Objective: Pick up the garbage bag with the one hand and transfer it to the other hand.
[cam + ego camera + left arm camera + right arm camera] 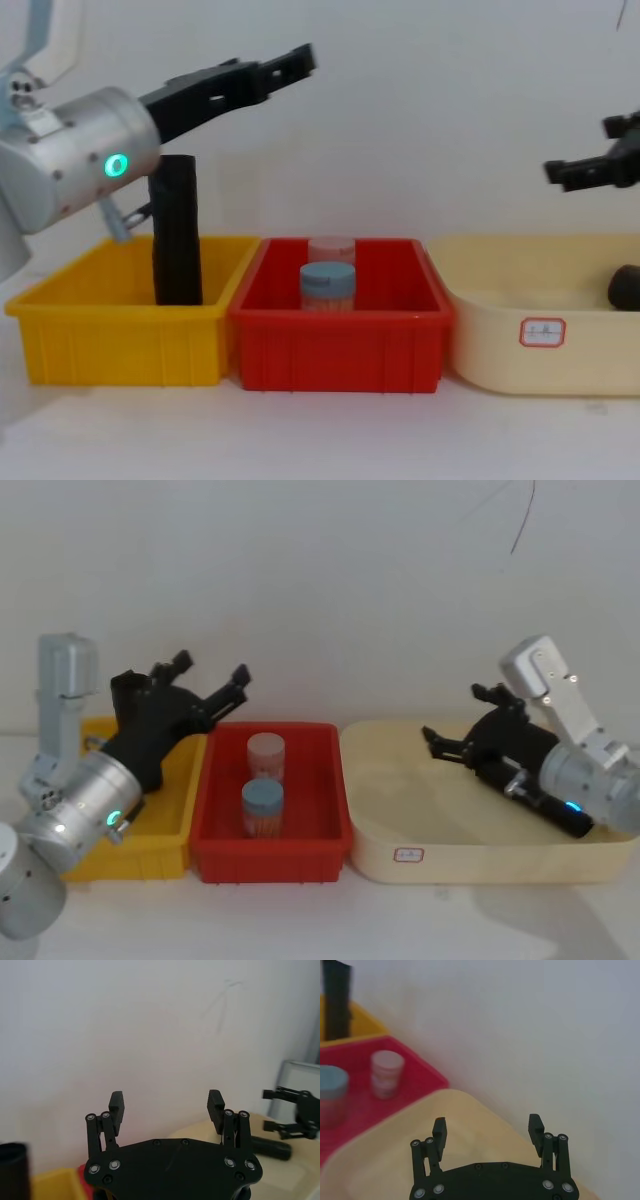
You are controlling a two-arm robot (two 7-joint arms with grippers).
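White wall behind, white worktop (320, 430) below: the matte black cylindrical roll of garbage bags (177, 230) is standing upright in the yellow plastic bin (120, 340). The left black two-finger end effector (212, 670) is hovering above that bin, fingers spread wide, gripping nothing. The right black end effector (455, 718) is hanging over the cream tray (500, 340), also wide open and empty, a second black roll (270, 1147) lying beneath it.
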